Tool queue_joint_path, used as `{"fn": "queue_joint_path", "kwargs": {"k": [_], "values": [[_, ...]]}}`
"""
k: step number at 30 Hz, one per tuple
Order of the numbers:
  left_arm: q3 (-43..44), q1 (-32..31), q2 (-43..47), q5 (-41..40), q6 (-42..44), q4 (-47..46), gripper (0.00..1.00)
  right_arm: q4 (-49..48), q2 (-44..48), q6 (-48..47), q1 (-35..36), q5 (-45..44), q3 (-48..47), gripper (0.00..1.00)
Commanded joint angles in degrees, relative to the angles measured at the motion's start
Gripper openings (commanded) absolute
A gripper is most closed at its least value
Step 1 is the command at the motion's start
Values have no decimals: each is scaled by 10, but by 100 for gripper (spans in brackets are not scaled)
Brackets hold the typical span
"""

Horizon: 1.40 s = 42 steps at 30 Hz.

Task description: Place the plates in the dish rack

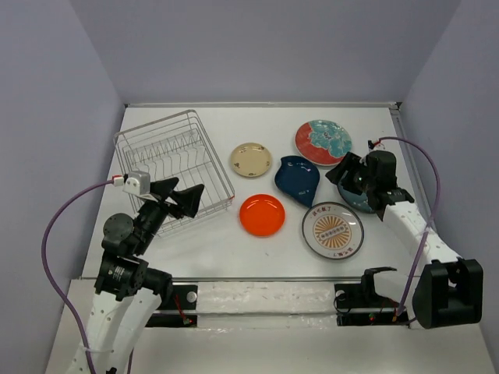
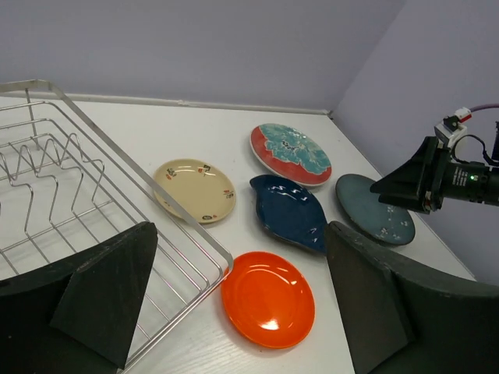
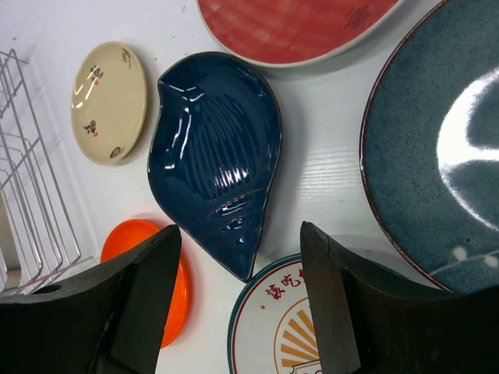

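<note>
Seen from overhead, a white worktop (image 1: 218, 249) holds a silver wire dish rack (image 1: 175, 160) at the far left. Six small plates lie flat to its right, all outside the rack.

- A cream plate (image 1: 250, 160) sits nearest the rack.
- A plain orange plate (image 1: 262, 215) lies in front of the cream one.
- A dark blue leaf-shaped dish (image 1: 297, 180) is in the middle.
- A red-and-teal floral plate (image 1: 323, 142) lies beyond the leaf dish.
- A white plate with an orange emblem (image 1: 333, 230) is closest to the arms.

From overhead, the right arm covers most of the sixth plate. The left wrist camera shows that dark teal plate (image 2: 374, 209) almost whole, with pale specks. In that same view, the emblem plate is hidden behind a finger.

The left claw (image 2: 242, 300) is near the rack's front right corner. Its fingers are spread wide and hold nothing.

The right claw (image 3: 238, 304) hangs above the teal plate's edge, also wide open and empty. Its wrist camera shows the ribbed grooves in the leaf dish and the printed characters around the emblem plate's rim.
</note>
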<state>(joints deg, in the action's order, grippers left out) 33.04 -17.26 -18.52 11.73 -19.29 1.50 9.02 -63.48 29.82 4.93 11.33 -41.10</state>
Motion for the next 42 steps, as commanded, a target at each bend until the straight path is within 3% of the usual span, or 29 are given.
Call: {"fn": "queue_joint_path", "kwargs": {"k": [1,23,30,42], "values": [[19,-2,3,20,18,-34,99,-36,-25,2,-5,22,-20,69],[14,-2,-10,46,25,-39,99,-84,-213,-9,-30,69,-65,71],[13,-2,-10,49,24,-41,99,-112,-272,-9,-5,89,-80,65],[14,-2,-13,44,22,-40,99,-226,-375,81,2,132,-69,48]]}}
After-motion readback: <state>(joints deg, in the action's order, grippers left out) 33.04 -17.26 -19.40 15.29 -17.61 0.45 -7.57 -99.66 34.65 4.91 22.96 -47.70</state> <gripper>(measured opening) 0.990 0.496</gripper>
